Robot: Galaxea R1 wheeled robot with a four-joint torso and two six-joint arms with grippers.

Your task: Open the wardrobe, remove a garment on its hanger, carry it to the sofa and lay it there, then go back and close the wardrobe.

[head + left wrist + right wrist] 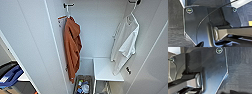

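Head view: open wardrobe (32,45); hanging garment (125,42)

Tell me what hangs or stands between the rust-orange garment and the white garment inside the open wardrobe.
Bare white back wall separates the rust-orange garment from the white garment, seen in the head view.

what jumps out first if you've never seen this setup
The rust-orange garment hanging on the left inside the open white wardrobe catches the eye first. To its right hangs the white garment on its hanger, above a white shelf; a bin of small items sits below.
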